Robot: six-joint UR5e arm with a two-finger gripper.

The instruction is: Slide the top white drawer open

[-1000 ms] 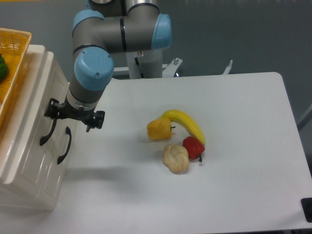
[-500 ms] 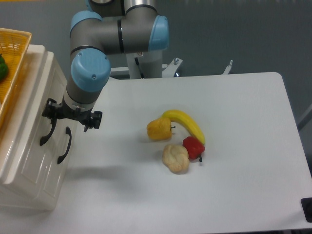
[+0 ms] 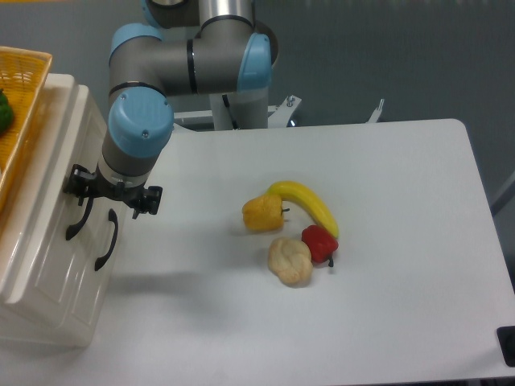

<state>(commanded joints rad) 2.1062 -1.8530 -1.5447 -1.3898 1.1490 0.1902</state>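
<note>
The cream-white cabinet (image 3: 48, 265) stands at the table's left edge, its front facing right. The top white drawer (image 3: 60, 173) sits flush with the cabinet front, and its black curved handle (image 3: 75, 223) is the left one of two. My gripper (image 3: 111, 198) hangs below the blue wrist joint, right in front of that handle. Its black fingers (image 3: 150, 201) show spread on either side of the wrist. The left finger overlaps the handle's upper end. I cannot tell whether it touches. The fingertips are partly hidden by the wrist.
The lower drawer's black handle (image 3: 106, 240) lies just right of the top one. A woven basket (image 3: 20, 88) with something green rests on the cabinet. Mid-table lie a banana (image 3: 310, 205), a yellow pepper (image 3: 262, 213), a red pepper (image 3: 320, 243) and a pale bun (image 3: 290, 260).
The arm has shifted the gripper a little to the left, closer to the cabinet front and the top handle. The drawer has not moved.
</note>
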